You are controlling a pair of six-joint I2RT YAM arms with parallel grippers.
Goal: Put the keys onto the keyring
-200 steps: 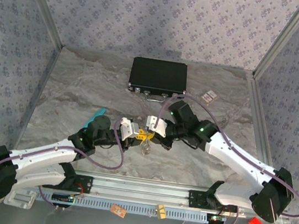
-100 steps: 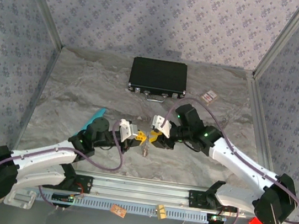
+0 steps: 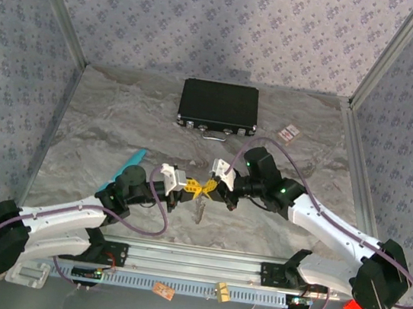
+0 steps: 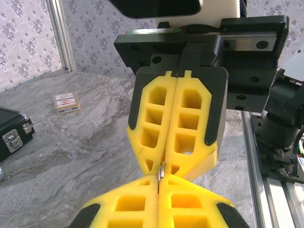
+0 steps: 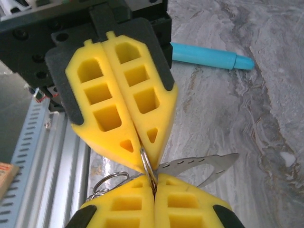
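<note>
I have both claws meeting tip to tip on the near side of the case (image 3: 218, 108), well apart from it. My left gripper (image 3: 195, 187) is pressed together on the keyring (image 5: 147, 167). My right gripper (image 3: 210, 186) pinches the same thin wire loop from the opposite side. A silver key (image 5: 205, 163) hangs off the ring just under the fingertips. The turquoise pen (image 3: 130, 161) lies nearer than the case and to its left. A small card pack (image 3: 291, 132) sits just right of the case.
</note>
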